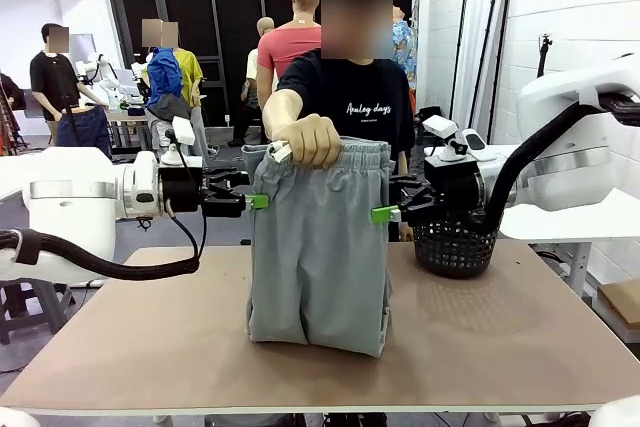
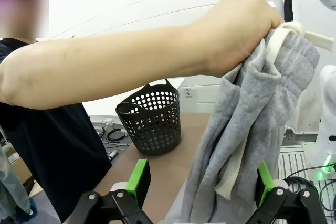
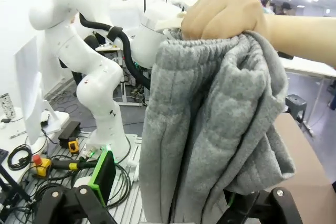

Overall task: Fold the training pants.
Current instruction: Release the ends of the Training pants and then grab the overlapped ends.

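PANTS: I'm watching the person's hand (image 1: 312,139) holding the training pants (image 1: 318,247) up by the waistband, hems reaching the table (image 1: 520,347) | LEFT: left gripper (image 1: 256,200) standing wide open at one edge | RIGHT: right gripper (image 1: 386,214) gaping wide at the other, black basket (image 1: 455,245) beside it

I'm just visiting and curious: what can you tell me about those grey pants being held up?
The training pants are light grey, soft jersey, with gathered waistband and white drawstring. A person's hand bunches the waistband, so they hang upright, hems reaching the table. Each side edge sits between open green-padded fingers.
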You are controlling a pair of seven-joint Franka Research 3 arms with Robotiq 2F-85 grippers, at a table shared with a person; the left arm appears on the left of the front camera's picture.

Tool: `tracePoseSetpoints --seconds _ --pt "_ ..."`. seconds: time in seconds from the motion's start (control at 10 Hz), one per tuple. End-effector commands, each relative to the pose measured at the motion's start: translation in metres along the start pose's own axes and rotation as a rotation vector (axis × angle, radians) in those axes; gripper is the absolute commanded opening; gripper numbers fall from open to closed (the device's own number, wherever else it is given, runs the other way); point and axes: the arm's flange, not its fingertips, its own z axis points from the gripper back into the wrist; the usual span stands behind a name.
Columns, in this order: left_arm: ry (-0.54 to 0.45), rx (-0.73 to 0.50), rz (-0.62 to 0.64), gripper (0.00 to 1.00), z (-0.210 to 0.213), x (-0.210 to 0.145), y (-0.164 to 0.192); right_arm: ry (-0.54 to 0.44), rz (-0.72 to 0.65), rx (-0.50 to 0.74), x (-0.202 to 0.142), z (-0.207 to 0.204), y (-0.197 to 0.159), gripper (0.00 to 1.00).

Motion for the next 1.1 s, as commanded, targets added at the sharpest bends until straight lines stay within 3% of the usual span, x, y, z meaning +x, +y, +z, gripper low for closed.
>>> tracePoseSetpoints --seconds 0.0,0.2,1.0 --pt "-0.019 0.015 -0.016 1.00 0.023 -0.028 -0.061 -0.028 -0.002 -0.021 -0.026 -0.003 0.041 1.00" --pt "-0.040 -0.058 -0.017 1.00 0.022 -0.021 -0.069 -0.055 -0.026 -0.028 -0.032 -0.016 0.030 1.00" --pt "-0.015 -0.133 0.033 1.00 0.020 -0.023 -0.082 -0.117 -0.033 -0.037 -0.033 -0.034 0.008 1.00"
